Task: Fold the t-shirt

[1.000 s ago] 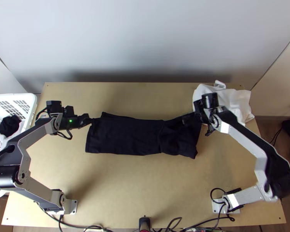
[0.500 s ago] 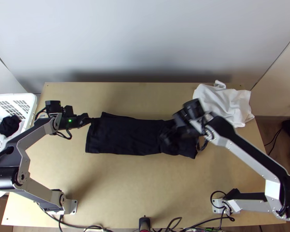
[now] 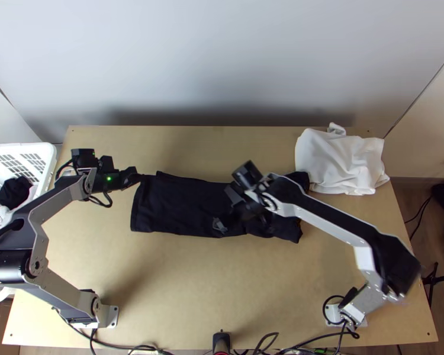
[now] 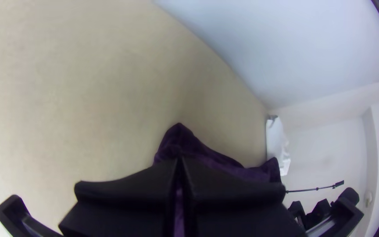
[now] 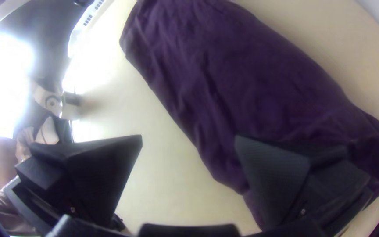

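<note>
Gripping a corner of the dark T-shirt: left gripper, fingers clenched. Over the T-shirt's middle, apparently just above it: right gripper, fingers spread.

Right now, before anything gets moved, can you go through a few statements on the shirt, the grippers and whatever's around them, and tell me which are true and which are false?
The left gripper pinches the dark t-shirt at its far left corner. True.

The right gripper is shut. False: its fingers are wide apart.

The t-shirt is bunched in a ball. False: it lies as a long strip across the table.

A white cloth lies at the table's far right corner. True.

The white basket stands at the table's right side. False: it stands at the left.
</note>
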